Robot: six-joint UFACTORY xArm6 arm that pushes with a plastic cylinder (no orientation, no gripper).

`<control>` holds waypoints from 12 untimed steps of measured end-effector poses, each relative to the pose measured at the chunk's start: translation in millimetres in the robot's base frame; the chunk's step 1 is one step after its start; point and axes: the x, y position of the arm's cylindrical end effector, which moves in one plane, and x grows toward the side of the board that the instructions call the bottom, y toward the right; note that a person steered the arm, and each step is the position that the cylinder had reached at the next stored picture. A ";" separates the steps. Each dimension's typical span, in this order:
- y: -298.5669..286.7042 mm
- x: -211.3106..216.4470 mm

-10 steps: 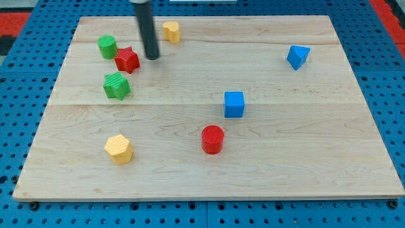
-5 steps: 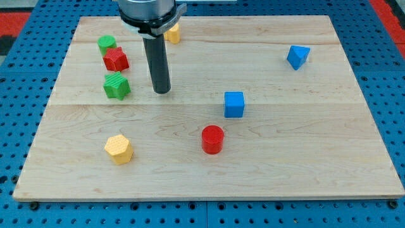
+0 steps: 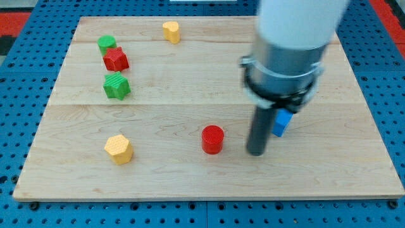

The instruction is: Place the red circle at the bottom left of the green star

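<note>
Camera view carries no readable writing or labels. My tip (image 3: 255, 152) rests on the desk (image 3: 190, 177) just right of the red circle (image 3: 212, 139), holding nothing; this rod tool has no jaws. Far left sits the green star (image 3: 116, 85). Behind the rod, a blue block (image 3: 282, 122) is partly hidden.

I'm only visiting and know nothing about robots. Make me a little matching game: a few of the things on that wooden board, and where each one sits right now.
Things:
1. red circle
2. green star
3. yellow hexagon
4. my tip

Places:
A. near the view's bottom left
B. just right of the red circle, not touching it
C. left side, below the red star
D. lower middle of the board

Pairs: 1-D, 2-C, 3-A, 4-B
</note>
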 end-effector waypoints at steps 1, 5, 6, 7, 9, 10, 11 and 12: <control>-72.7 1.6; 1.5 2.6; 29.2 -15.7; -27.2 -47.1; -99.7 -47.5; -126.0 -47.5; -118.4 -37.1; -137.8 -32.3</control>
